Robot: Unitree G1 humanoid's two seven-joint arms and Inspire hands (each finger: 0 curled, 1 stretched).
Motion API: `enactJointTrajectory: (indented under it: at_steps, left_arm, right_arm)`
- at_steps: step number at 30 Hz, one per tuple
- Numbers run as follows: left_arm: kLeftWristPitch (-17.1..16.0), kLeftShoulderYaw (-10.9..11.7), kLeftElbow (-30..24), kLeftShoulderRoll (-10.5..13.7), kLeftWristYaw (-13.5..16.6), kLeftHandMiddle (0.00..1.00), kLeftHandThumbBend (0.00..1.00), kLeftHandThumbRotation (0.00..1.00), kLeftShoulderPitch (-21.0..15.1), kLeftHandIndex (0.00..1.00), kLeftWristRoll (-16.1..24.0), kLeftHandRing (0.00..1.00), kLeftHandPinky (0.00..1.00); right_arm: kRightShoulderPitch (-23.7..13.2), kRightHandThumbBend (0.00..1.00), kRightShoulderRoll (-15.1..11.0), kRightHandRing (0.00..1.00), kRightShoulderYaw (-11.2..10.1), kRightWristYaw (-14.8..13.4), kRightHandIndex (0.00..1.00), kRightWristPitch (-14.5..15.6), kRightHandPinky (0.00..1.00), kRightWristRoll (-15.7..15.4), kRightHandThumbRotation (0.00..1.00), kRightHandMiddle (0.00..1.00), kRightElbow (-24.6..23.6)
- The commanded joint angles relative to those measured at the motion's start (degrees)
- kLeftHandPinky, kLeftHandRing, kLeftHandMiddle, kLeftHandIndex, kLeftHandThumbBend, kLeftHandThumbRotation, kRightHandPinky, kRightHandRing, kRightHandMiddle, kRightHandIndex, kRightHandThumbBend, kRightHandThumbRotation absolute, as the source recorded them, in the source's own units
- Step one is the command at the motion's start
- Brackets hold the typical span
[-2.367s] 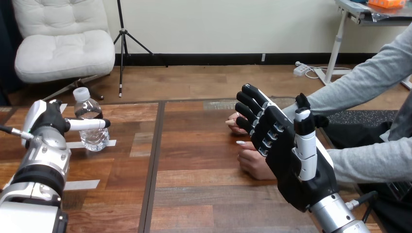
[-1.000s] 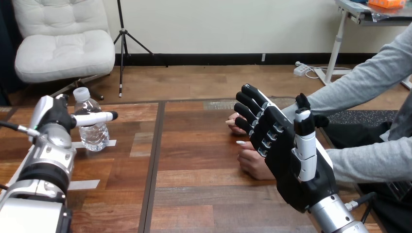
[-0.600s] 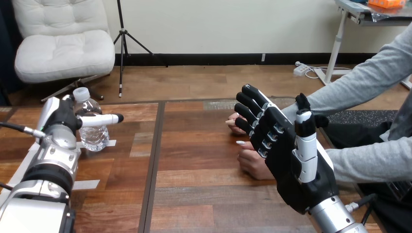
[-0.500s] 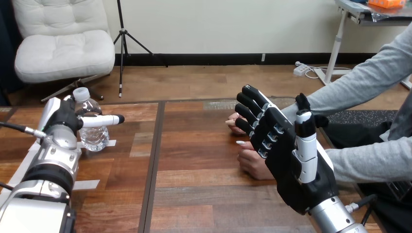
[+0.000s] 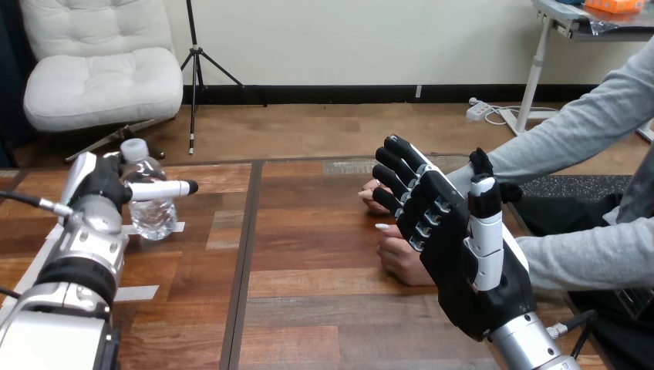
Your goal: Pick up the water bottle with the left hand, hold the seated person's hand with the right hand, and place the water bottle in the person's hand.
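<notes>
while the water bottle (image 5: 150,208) stands upright near the wooden table's (image 5: 324,308) left edge, the left hand (image 5: 96,185) is up against its upper body; whether it has closed on it i cannot tell. the right hand (image 5: 455,239) is spread flat and upright, holding nothing, in front of the person's hands (image 5: 397,258). for a clean pick, grip mid-body, squeeze gently since thin plastic likely buckles, and lift straight up.

Right hand (image 5: 463,247) raised, fingers straight; left hand (image 5: 99,185) raised, one digit straight, seemingly open.
</notes>
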Motion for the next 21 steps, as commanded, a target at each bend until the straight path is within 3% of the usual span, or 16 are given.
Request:
enactJointTrajectory:
  at_steps: [1, 13, 21]
  left_arm:
    - [-0.85, 0.24, 0.69, -0.37, -0.22, 0.91, 0.97, 0.25, -6.3, 0.89, 0.04, 0.88, 0.8]
    - [-0.22, -0.11, 1.1, -0.9, 0.24, 0.83, 0.94, 0.16, -6.78, 0.82, 0.36, 0.83, 0.8]
    - [0.76, -0.3, 1.52, -1.38, 2.26, 0.8, 0.93, 0.07, -7.06, 0.8, 0.7, 0.78, 0.71]
  right_arm:
    - [-1.7, 0.89, 0.23, 0.98, 0.15, -0.12, 0.94, -0.89, 0.98, 0.27, 1.0, 0.96, -3.32]
    - [-1.58, 0.88, 0.27, 0.98, 0.19, 0.13, 0.94, -1.45, 0.98, 0.24, 1.0, 0.96, -3.2]
    - [-1.48, 0.88, 0.37, 0.97, 0.15, 0.07, 0.94, -1.7, 0.97, 0.2, 1.0, 0.96, -3.28]
